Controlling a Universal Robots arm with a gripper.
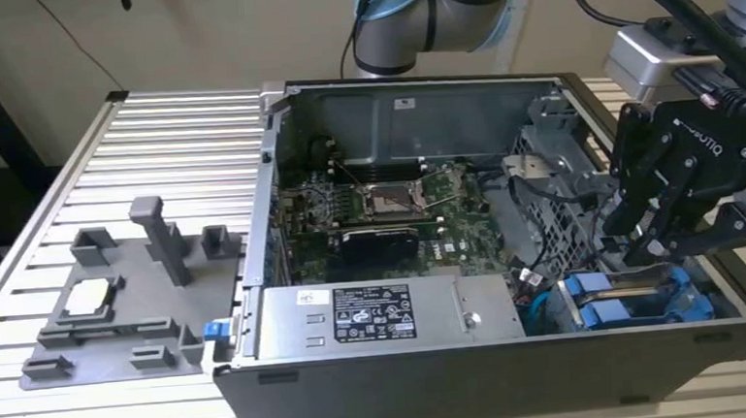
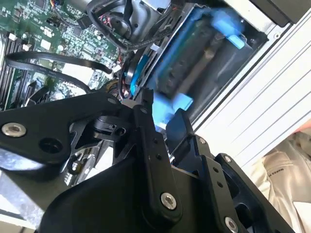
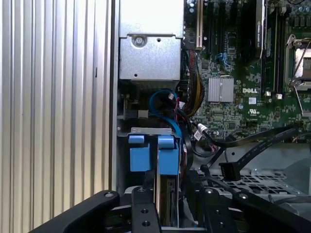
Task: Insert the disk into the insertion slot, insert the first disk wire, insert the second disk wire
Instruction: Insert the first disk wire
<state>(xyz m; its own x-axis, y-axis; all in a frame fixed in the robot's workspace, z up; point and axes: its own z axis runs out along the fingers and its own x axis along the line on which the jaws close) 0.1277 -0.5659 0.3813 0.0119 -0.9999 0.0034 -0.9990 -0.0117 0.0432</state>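
Disk (image 3: 164,194), one, two blue tabs (image 3: 168,158), inside case (image 1: 488,382)

I seem to be working in a robotics lab or test workshop. A slotted aluminium tabletop (image 1: 149,155) carries an opened computer case (image 1: 406,105) with its motherboard (image 1: 386,203) bare. A grey fixture plate (image 1: 108,327) lies beside it, and the robot arm (image 1: 433,16) stands behind.
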